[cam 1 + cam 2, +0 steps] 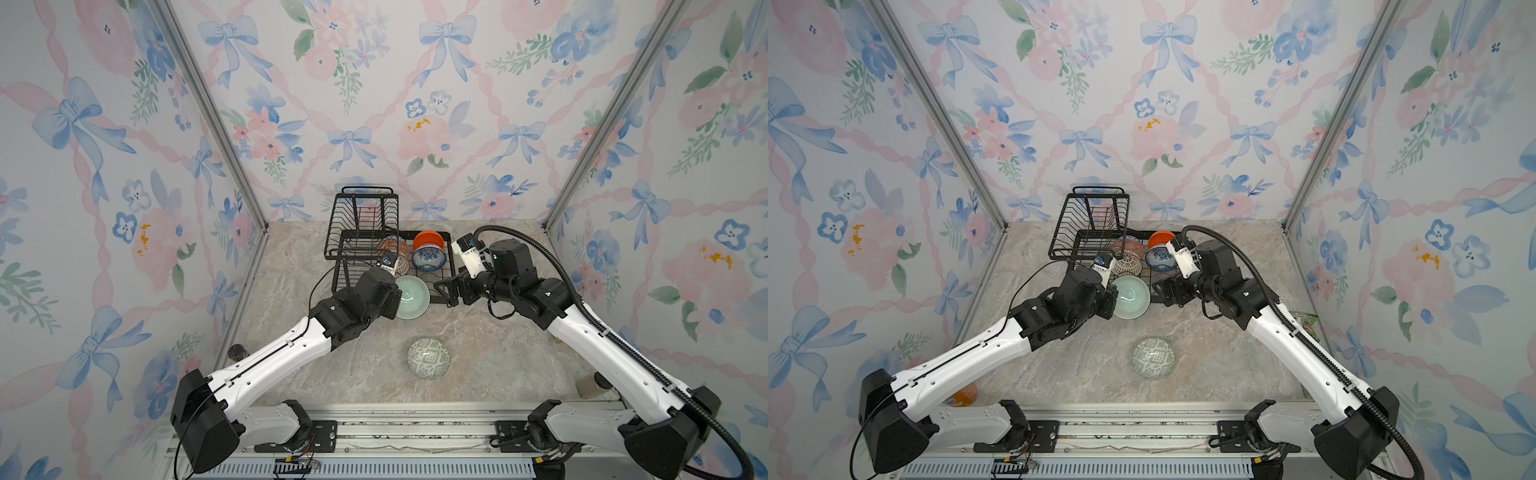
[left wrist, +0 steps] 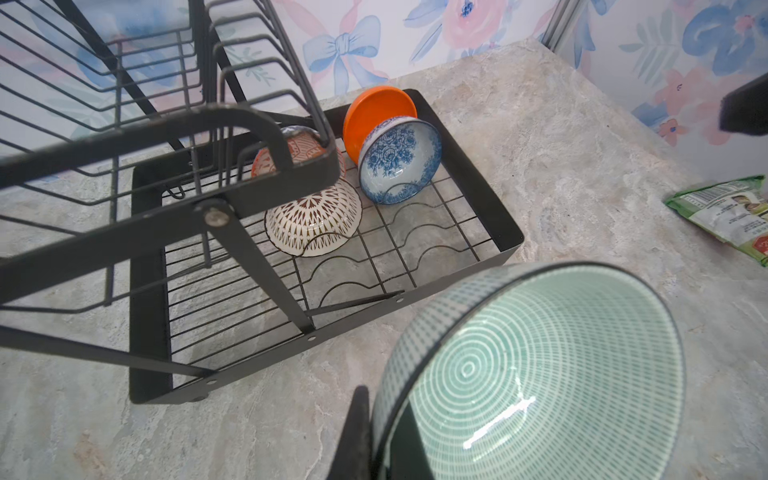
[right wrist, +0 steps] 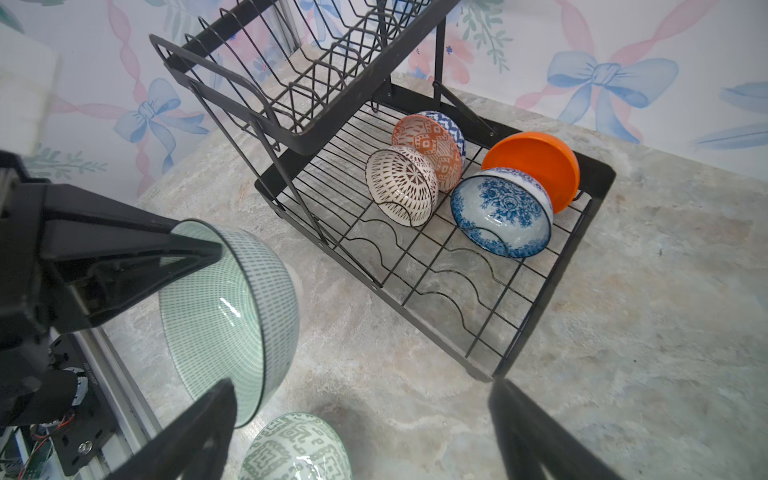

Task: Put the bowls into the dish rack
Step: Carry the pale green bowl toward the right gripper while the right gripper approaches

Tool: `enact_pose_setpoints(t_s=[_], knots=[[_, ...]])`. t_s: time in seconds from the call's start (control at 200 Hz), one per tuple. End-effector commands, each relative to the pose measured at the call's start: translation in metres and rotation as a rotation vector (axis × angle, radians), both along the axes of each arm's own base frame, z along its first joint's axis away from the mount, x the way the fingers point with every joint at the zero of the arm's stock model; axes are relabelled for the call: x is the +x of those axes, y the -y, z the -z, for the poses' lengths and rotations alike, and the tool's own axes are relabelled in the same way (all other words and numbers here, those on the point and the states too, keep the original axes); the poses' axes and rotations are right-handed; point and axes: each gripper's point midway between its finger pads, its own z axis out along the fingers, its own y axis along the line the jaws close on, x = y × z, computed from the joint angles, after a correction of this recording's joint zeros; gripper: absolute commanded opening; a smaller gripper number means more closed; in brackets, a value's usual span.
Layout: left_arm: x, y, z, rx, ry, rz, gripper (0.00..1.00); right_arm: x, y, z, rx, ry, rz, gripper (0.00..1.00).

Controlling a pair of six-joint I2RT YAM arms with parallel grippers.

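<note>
Your left gripper (image 3: 214, 251) has its fingers pinched on the rim of the pale mint ceramic bowl with fine ringed lines (image 2: 540, 374), one finger inside the wall and one outside. The bowl hangs tipped on its side, apparently lifted off the grey marbled tabletop (image 1: 498, 353), just short of the near wall of the black wire dish rack (image 3: 598, 183). Your right gripper (image 1: 444, 294) has its fingers spread and empty, near the bowl's far side but apart from it. Beyond the left fingers, four bowls already lean in the low tray: the plain orange bowl (image 3: 536, 162), the blue floral bowl (image 3: 503, 212), the red-orange patterned bowl (image 3: 432, 149) and the white bowl with brown lattice (image 3: 401, 187). The free wavy wire dividers (image 3: 453, 266) lie between them and your load, so aim for the row next to the lattice bowl. Carry the mint bowl forward low, since the raised basket tier overhangs on the fingers' outer side. Seat the lower rim in a divider before you let go, and expect glazed ceramic to slip in a thin pinch. The grey-green geometric bowl (image 1: 429, 358) waits upright behind your fingers.
</note>
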Motion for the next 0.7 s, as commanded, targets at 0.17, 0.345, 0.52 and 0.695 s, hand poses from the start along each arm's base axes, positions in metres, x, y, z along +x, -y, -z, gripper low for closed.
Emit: enact_pose_setpoints(t_s=[0.17,0.345,0.52,0.695], knots=[[0.017,0.017,-0.040,-0.034,0.097,0.012,0.00,0.001,-0.018,-0.024,0.060,0.037,-0.024,0.97],[0.021,0.025,-0.044,-0.035,0.106,0.029,0.00,0.004,-0.024,-0.020,0.054,0.026,-0.026,0.99],[0.024,0.032,-0.050,-0.040,0.116,0.045,0.00,0.008,-0.028,-0.013,0.038,0.012,-0.023,0.91],[0.026,0.036,-0.053,-0.037,0.122,0.050,0.00,0.012,-0.030,-0.004,0.005,-0.016,-0.015,0.74]])
